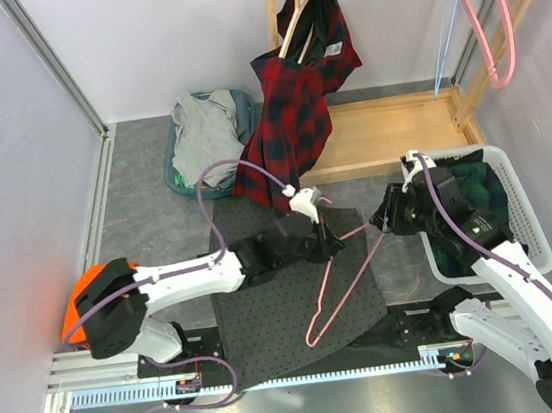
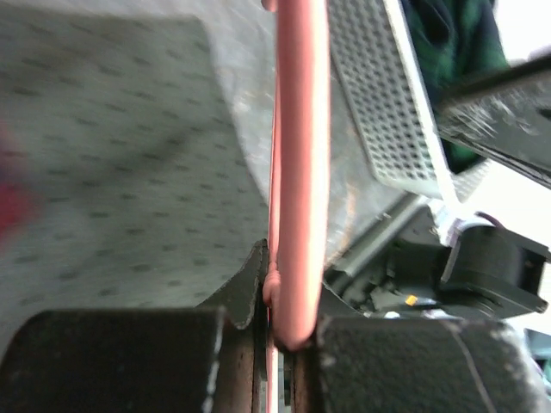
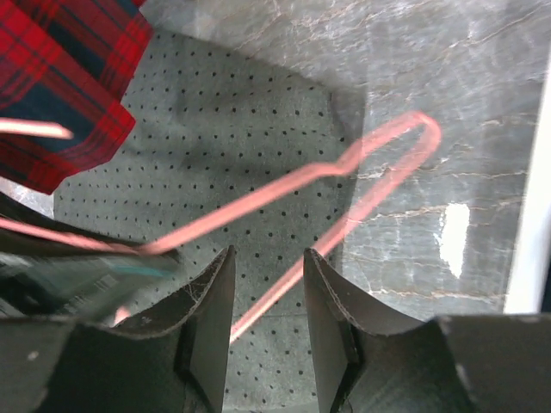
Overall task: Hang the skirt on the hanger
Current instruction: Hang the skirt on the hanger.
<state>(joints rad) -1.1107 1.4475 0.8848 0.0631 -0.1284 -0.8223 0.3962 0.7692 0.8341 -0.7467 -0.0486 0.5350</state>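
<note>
Left gripper [image 2: 275,335] is clamped tight on the pink hanger [image 2: 301,172], holding it up over the mat [image 1: 270,318] so the right gripper [image 3: 269,258], half open and empty, can presumably bring over the green plaid skirt [image 1: 481,191] sitting in the basket [image 1: 523,211].

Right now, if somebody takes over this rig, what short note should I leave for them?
Left gripper: shut on the pink hanger, over the dark mat.
Right gripper: open above the hanger's corner, holding nothing.
Red plaid skirt: hangs by the wooden rack, its lower edge at the mat, not on the pink hanger.
Done: hanger gripped.
Left: put the skirt on the hanger.
</note>
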